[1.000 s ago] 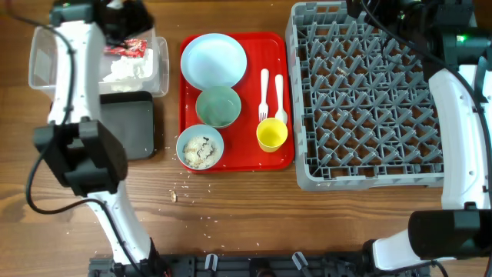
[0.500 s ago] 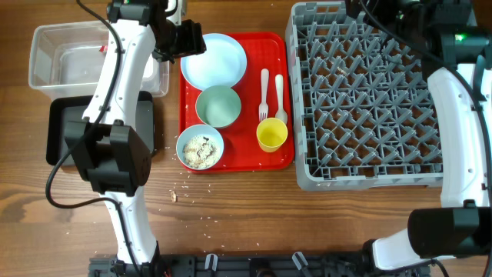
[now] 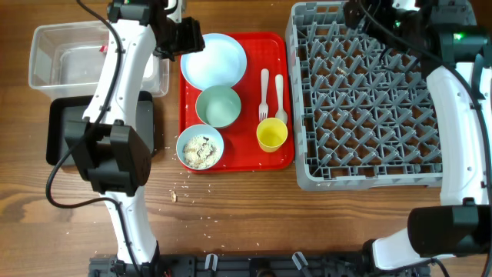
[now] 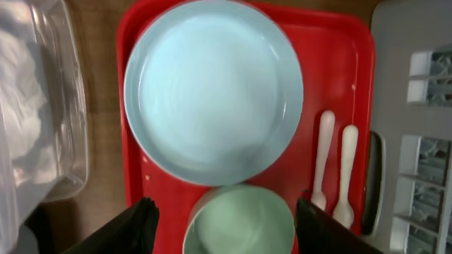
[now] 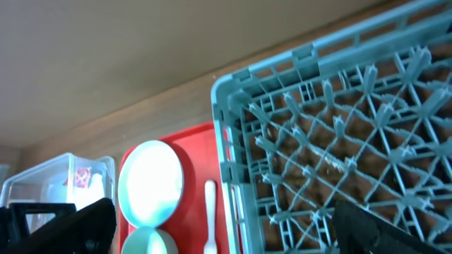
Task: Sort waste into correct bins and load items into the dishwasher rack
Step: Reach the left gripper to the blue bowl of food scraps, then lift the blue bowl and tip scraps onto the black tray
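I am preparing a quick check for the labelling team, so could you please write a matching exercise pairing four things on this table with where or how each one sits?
Things
1. pale blue plate
2. bowl nearest the table's front edge
3. yellow cup
4. dishwasher rack

Places or states
A. grey, upright pegs, no dishes in it
B. holds beige food scraps
C. empty, next to the left gripper
D. upright by the fork and spoon

Pairs: 1-C, 2-B, 3-D, 4-A

Plate (image 3: 214, 60) behind bowl (image 3: 218, 106), on tray (image 3: 238, 157)
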{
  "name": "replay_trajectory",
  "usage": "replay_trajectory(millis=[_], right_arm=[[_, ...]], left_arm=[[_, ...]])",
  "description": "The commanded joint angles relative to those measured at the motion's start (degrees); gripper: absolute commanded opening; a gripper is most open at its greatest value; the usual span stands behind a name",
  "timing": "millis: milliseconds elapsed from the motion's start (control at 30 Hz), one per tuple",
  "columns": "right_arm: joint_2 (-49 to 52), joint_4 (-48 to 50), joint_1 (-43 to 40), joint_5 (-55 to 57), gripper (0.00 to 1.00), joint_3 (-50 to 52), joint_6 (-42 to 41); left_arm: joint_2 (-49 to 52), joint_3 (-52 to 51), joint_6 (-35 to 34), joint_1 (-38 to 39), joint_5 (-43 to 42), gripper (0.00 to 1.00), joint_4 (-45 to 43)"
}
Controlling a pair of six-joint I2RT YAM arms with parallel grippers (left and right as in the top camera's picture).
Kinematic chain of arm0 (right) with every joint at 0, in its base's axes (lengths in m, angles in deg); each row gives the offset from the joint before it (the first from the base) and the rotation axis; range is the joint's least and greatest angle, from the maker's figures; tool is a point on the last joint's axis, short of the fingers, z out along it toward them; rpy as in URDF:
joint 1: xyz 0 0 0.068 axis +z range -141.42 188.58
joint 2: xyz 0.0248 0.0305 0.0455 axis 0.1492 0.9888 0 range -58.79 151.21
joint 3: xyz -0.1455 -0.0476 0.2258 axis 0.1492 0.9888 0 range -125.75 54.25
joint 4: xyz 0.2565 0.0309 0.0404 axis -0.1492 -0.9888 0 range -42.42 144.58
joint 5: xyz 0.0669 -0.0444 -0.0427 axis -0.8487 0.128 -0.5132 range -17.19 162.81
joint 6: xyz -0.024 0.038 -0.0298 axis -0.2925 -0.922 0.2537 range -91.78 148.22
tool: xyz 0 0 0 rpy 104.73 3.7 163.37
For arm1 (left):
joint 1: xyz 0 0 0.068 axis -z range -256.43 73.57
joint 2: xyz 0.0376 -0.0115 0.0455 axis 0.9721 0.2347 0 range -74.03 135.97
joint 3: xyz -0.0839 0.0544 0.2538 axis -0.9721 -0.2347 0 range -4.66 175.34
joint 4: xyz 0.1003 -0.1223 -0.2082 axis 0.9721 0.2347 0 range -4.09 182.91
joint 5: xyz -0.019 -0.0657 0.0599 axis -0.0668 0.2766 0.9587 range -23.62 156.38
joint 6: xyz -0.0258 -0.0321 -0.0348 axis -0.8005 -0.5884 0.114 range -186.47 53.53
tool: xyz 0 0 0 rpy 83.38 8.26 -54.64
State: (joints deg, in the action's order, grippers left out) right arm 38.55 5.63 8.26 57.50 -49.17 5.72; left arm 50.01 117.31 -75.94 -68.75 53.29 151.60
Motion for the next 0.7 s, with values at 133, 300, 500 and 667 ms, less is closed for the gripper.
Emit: replay_trajectory(millis=[133,300,500,667], right_arm=[[0.7,-6.8,0.5,2.9,1.0,0.0,1.6],[0.7,-11.5,0.5,5.0,1.0,0.0,4.2],[0.7,-12.0,0.5,5.5,1.0,0.0,5.9],[0.7,-11.9,0.5,5.5,1.0,0.0,6.0]], left_arm=[[-0.8,-0.3,-4.5,5.9,0.7,0.49,17.9],[-1.2,-8.7,-11.2,15.8,8.2,0.46,16.7],[-9.0,-28.6,-14.2,18.5,8.7,0.45,4.3],[-11.3,-36.1,-15.3,18.9,9.4,0.35,-0.5]])
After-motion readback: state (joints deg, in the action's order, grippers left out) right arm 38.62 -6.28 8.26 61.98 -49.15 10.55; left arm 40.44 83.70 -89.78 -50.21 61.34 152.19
